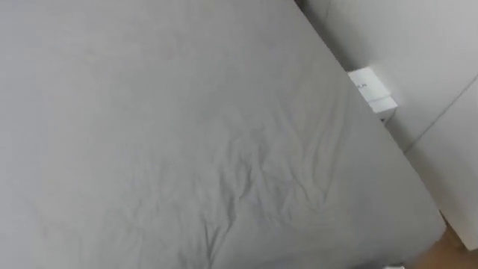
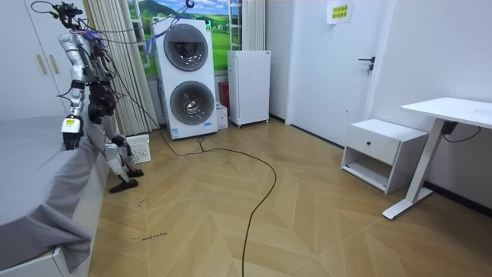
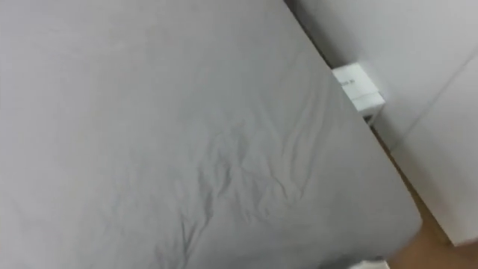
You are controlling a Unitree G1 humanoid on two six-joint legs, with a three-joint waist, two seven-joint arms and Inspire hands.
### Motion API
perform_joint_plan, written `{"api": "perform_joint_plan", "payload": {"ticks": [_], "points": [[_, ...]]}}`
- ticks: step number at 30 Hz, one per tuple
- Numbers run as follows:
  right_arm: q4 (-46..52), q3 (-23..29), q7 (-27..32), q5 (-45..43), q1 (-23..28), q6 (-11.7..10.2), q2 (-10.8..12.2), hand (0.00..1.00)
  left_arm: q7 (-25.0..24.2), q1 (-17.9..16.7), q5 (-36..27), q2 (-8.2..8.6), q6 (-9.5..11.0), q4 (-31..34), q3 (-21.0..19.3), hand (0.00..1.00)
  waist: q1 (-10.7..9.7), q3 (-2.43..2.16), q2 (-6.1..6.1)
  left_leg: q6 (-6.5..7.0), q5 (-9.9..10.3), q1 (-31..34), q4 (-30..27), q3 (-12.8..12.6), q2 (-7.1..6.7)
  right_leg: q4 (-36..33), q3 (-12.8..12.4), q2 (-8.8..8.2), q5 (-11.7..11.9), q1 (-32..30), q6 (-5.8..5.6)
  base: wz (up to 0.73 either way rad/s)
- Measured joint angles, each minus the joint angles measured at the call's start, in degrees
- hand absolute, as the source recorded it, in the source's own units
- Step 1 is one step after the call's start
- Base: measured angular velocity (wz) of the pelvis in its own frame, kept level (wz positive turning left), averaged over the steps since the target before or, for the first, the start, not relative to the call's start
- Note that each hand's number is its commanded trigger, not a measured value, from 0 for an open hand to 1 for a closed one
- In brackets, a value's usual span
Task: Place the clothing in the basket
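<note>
A hand (image 2: 71, 134) is hanging at the edge of the grey bed (image 1: 187, 134), grip impossible to tell, white basket (image 2: 138, 148) sitting on the floor nearby, lower down.

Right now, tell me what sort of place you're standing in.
Most likely a bedroom with a laundry corner: a bed under a grey sheet, two stacked front-loading machines by the far wall, and a white bedside cabinet.

Looking steeply down from the head, close over the grey bed (image 1: 187, 134), small white box (image 1: 372, 90) just past its right edge in both eye views. Over to the room camera: well back across the floor (image 2: 254, 208), facing the washers (image 2: 188, 77), same bed on the room view's left.
</note>
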State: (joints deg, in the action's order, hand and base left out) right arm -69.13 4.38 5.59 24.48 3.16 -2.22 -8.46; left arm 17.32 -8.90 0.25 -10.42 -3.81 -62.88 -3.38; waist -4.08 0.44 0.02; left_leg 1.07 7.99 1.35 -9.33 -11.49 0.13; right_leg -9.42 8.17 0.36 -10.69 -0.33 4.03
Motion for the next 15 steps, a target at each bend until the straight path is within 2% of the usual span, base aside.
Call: {"api": "perform_joint_plan", "payload": {"ticks": [2, 6, 8, 15], "points": [[-1.0, -1.1, -2.1, -1.5, 0.3, 0.5, 0.0, 0.0, -0.1, 0.0, 0.1, 0.78, 0.9, 0.0, -0.5, 0.0, 0.9, -0.11, -0.43, 0.01, 0.0, -1.0, 0.0, 0.8, -0.46, 0.3, 0.8, -0.42, -0.5, 1.6, -0.31, 0.27], [-2.2, -4.0, -4.6, -2.9, 0.3, 1.6, 0.0, 0.0, -0.5, -0.2, 0.1, 1.1, 2.4, 0.4, -0.9, 0.0, 2.6, -0.24, -0.91, 0.02, 0.0, -1.4, 0.0, 1.2, -0.73, 0.6, 1.9, -0.73, -0.6, 2.5, -0.49, 0.12], [-2.7, -5.8, -5.7, -4.6, 0.0, 2.4, 0.1, 0.0, -0.5, -0.2, 0.1, 1.33, 3.1, 0.5, -0.9, 0.0, 3.1, -0.25, -1.13, 0.02, 0.0, -1.5, 0.0, 3.0, -0.93, 0.7, 3.1, -0.99, -0.6, 3.0, -0.51, 0.17], [-4.0, -6.1, -5.2, -9.3, -0.2, 3.6, 0.2, 0.0, -1.3, -0.8, 1.6, 2.89, 4.9, 1.1, -2.4, 0.0, 5.4, -0.2, -1.55, 0.06, 0.0, -1.9, 0.0, 3.8, -1.3, 0.8, 3.6, -1.11, -0.7, 3.7, -0.7, 0.04]]}}
